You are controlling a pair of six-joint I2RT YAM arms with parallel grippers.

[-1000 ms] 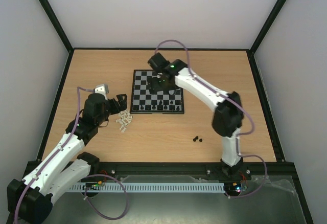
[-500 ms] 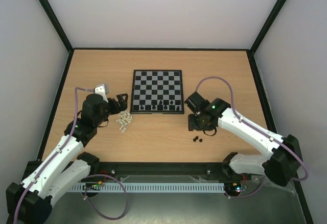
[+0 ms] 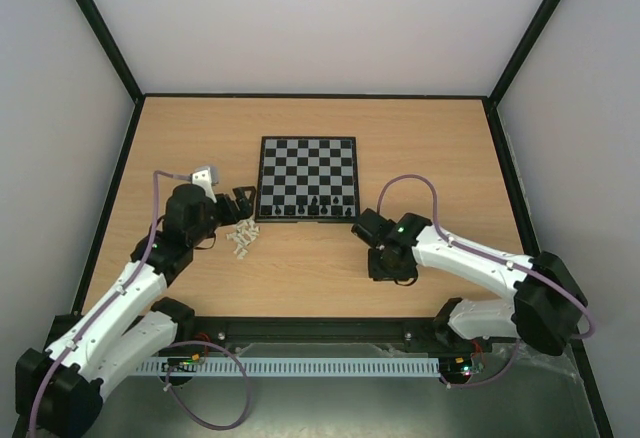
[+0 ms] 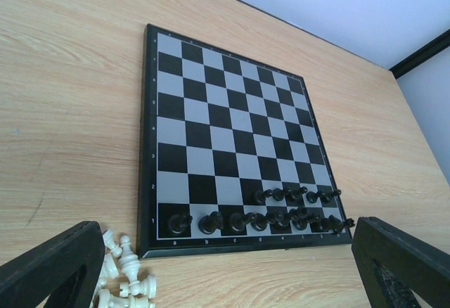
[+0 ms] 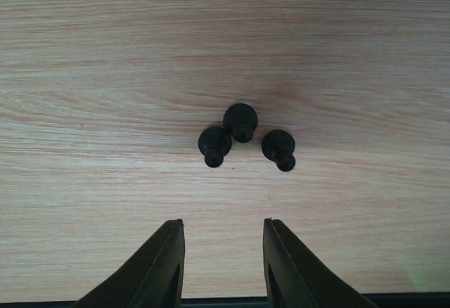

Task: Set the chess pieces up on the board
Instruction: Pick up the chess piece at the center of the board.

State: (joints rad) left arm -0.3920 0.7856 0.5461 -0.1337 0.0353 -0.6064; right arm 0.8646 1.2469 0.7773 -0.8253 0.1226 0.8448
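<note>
Black plastic pawns, three on the wooden surface, now lie before the spread right fingers, back from the checkered board for another; left fingers gape.

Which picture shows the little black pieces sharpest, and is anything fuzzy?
Right wrist view: three black pawns crisp under soft, even light. Left wrist view: board sharp, but the tool fingers near the lens are dark and slightly blurry. Top view: black pieces just tiny specks.
</note>
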